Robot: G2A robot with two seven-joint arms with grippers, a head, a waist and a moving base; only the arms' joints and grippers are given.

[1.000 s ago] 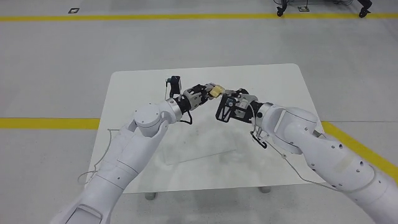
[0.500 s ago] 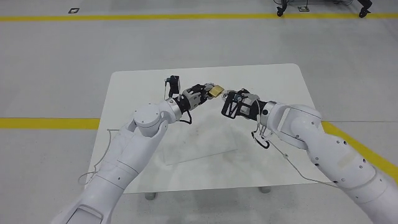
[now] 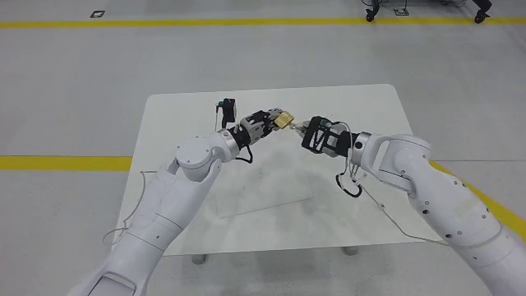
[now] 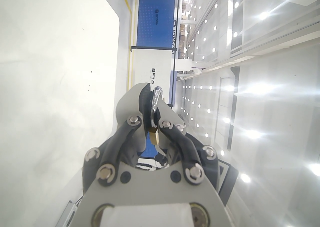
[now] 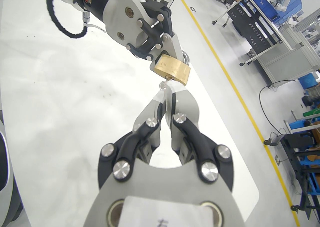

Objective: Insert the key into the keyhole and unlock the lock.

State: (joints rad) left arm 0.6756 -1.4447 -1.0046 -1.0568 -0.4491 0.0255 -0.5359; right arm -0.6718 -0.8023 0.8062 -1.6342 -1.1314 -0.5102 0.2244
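Observation:
A brass padlock (image 5: pixel 172 69) with a steel shackle (image 4: pixel 155 102) hangs above the white table (image 3: pixel 345 205), held in my left gripper (image 3: pixel 278 121), which is shut on it. In the left wrist view the shackle sits between the closed fingers and a sliver of brass (image 4: pixel 154 137) shows below it. My right gripper (image 5: pixel 167 87) is shut on a small silver key (image 5: pixel 165 83). The key's tip meets the keyhole on the padlock's lower face. In the top view my right gripper (image 3: pixel 306 129) sits just right of the padlock (image 3: pixel 285 119).
A thin transparent sheet (image 3: pixel 263 193) lies on the table in front of the arms. A yellow floor line (image 3: pixel 66 163) runs past both sides of the table. Benches and carts stand far off (image 5: pixel 262 12).
The right gripper turned about its wrist and its body swung a little to the right, while its fingertips stayed by the keyhole. The left gripper with the padlock held nearly still.

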